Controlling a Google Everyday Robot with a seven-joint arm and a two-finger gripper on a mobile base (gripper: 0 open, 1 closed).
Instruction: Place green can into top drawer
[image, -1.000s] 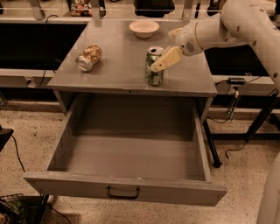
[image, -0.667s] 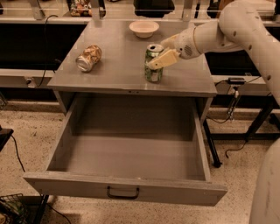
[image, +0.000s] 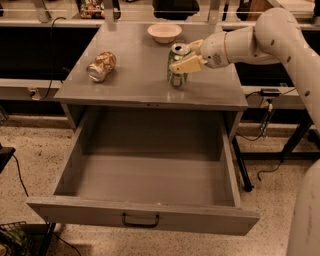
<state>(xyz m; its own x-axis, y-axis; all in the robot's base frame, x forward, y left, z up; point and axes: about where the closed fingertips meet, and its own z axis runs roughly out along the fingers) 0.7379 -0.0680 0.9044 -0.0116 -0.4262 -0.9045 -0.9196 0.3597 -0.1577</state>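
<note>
The green can (image: 176, 70) stands upright on the grey table top (image: 135, 75), right of centre. My gripper (image: 184, 55) reaches in from the right at the can's upper half. It is closing, with one tan finger (image: 186, 64) across the can's front and the other (image: 196, 44) behind its top. The can rests on the table. The top drawer (image: 150, 212) is pulled fully out below the table, with plain grey walls, nothing inside it, and a dark handle (image: 140, 220) on its front panel.
A tan-brown patterned can (image: 101, 66) lies on its side at the table's left. A white bowl (image: 164, 32) sits at the back. My white arm (image: 280, 35) spans the right side. Cables and table legs stand on the floor to the right.
My gripper has shifted slightly at the green can's upper half and begun to close. The can has moved back a little; the drawer has not moved.
</note>
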